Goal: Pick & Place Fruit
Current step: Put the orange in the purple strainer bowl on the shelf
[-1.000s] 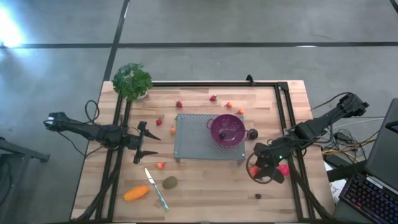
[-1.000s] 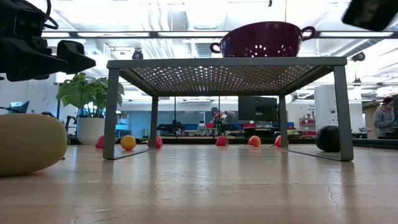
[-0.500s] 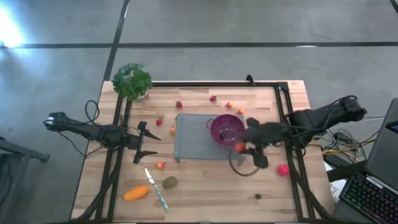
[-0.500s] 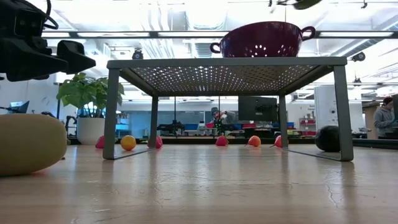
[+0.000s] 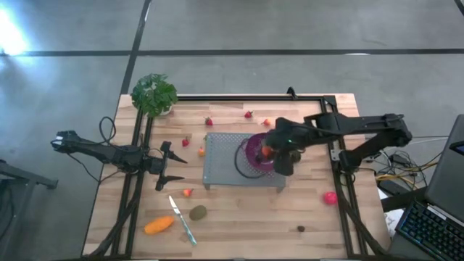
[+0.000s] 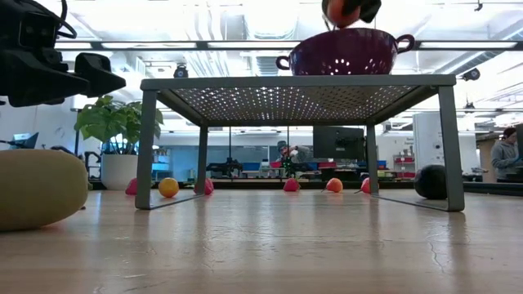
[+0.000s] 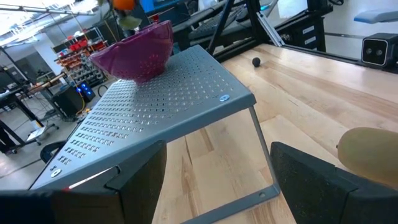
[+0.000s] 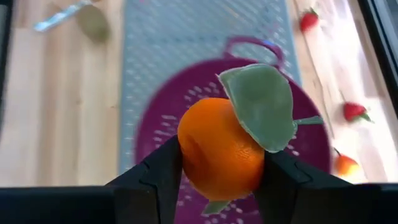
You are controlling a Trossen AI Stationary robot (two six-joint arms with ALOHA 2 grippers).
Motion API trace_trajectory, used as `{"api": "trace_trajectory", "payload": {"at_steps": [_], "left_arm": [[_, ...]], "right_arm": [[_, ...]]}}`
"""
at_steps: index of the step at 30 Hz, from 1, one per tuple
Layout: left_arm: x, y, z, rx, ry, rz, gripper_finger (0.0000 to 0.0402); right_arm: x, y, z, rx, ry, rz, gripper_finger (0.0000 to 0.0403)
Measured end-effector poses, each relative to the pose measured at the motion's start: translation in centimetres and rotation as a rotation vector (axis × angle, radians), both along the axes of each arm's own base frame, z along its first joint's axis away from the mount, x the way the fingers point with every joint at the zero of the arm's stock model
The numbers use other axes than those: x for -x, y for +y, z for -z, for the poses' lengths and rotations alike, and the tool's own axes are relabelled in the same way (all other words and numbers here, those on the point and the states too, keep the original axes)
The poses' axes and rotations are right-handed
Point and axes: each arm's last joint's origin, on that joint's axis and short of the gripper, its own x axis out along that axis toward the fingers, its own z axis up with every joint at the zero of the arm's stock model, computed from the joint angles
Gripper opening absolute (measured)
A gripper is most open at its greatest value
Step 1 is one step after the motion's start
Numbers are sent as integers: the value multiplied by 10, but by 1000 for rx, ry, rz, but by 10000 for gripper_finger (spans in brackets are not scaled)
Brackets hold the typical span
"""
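My right gripper [image 5: 270, 151] is shut on a round orange fruit [image 8: 217, 152] with a green leaf [image 8: 261, 106]. It hovers over the purple colander [image 5: 252, 148], which stands on the grey perforated rack [image 5: 225, 163]. The low view shows the orange fruit [image 6: 341, 10] just above the colander's rim [image 6: 347, 37]. My left gripper [image 5: 170, 165] waits open, left of the rack. On the table lie small strawberries [image 5: 209, 121], a brown-green oval [image 5: 198, 212], an elongated orange piece [image 5: 159, 225] and a pink-red ball [image 5: 330, 196]. My right gripper pinches the orange fruit by its two opposite sides [image 8: 186, 155] between both fingers [image 8: 163, 171]. The fingers come from above, slanting in from the table's right. The fruit is lifted clear over the colander's bowl [image 8: 155, 124], its leaf turned away from the fingers.
A light-handled knife [image 5: 183, 220] lies near the oval fruit. A potted plant [image 5: 154, 94] stands at the far left corner. A small dark ball [image 5: 301, 228] sits near the front edge. More strawberries [image 5: 249, 114] lie beyond the rack. Black frame rails [image 5: 337, 159] run along the table's sides.
My right gripper has moved from the table's near right part, beside the pink-red ball, up and toward the far left, ending over the colander with the orange fruit in its hold. The pink-red ball stayed on the table. My left arm kept still.
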Motion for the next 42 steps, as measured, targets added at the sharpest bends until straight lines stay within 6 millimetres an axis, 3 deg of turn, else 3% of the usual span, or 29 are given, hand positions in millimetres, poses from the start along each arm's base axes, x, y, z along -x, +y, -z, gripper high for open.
{"api": "trace_trajectory", "payload": {"at_steps": [9, 15, 25, 34, 42], "left_arm": [[0, 0, 0, 0, 0, 0, 291], [0, 0, 0, 0, 0, 0, 291], [0, 0, 0, 0, 0, 0, 291], [0, 0, 0, 0, 0, 0, 291], [0, 0, 0, 0, 0, 0, 291]], "right_arm": [[-8, -23, 14, 6, 53, 78, 141], [-12, -31, 24, 6, 86, 106, 158], [-20, -32, 35, 3, 126, 109, 140], [-32, -33, 51, -5, 182, 107, 162], [-37, -33, 63, -7, 247, 106, 139]]}}
